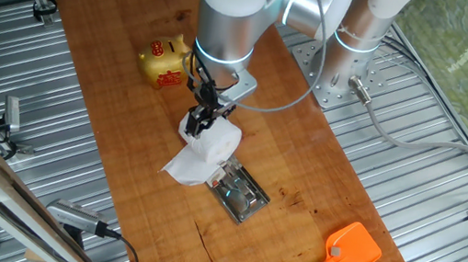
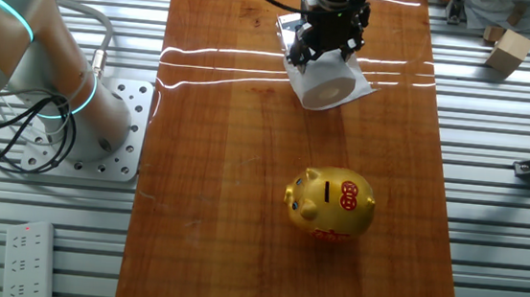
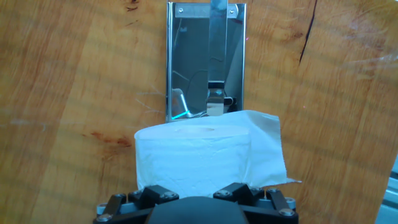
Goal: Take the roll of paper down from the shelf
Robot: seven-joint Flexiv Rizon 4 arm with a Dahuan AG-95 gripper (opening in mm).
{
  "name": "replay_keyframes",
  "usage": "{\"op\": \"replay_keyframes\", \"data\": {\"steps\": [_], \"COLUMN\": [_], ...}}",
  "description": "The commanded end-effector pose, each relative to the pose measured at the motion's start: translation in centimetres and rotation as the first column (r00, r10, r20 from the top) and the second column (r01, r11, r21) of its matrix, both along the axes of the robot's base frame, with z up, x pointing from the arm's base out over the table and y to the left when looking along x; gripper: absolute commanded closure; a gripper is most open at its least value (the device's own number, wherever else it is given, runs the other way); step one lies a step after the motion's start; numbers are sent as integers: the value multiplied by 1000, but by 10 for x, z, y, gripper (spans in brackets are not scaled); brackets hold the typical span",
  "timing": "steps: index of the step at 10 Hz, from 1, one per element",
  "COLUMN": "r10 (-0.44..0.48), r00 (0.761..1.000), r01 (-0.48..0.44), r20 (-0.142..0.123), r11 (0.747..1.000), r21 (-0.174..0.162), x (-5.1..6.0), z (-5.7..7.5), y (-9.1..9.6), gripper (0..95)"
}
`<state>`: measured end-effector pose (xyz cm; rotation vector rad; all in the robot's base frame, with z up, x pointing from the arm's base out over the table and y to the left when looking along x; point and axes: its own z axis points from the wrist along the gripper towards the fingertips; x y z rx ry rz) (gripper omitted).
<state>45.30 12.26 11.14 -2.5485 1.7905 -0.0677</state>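
Observation:
The roll of paper [image 1: 210, 149] is white, with a wrinkled tail hanging to its left. It sits just off the far end of the shelf [image 1: 243, 194], a low shiny silver holder lying on the wooden table. My gripper [image 1: 201, 119] comes down on the roll from above and is shut on it. In the hand view the roll [image 3: 199, 155] fills the space in front of the jaws and hides the fingertips; the shelf [image 3: 193, 56] lies bare beyond it. In the other fixed view the roll [image 2: 331, 85] hangs under the gripper [image 2: 327, 46].
A golden piggy bank [image 1: 165, 63] stands behind the roll, also seen in the other fixed view [image 2: 330, 204]. An orange-headed swatter [image 1: 352, 251] lies at the front right. The arm's base [image 1: 345, 69] is on the right; metal slats surround the wooden board.

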Motion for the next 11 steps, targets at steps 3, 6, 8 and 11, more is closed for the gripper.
{"op": "replay_keyframes", "data": {"steps": [3, 6, 8, 11], "r10": [-3, 35, 45, 48], "r00": [1000, 999, 999, 998], "r01": [3, -35, -45, -48], "r20": [2, 18, 25, 29], "r11": [1000, 999, 999, 999], "r21": [0, -4, -6, -2], "x": [1, 1, 1, 1], "z": [-1, -1, -1, -1], "y": [0, 0, 0, 0], "gripper": [950, 570, 380, 380]}}
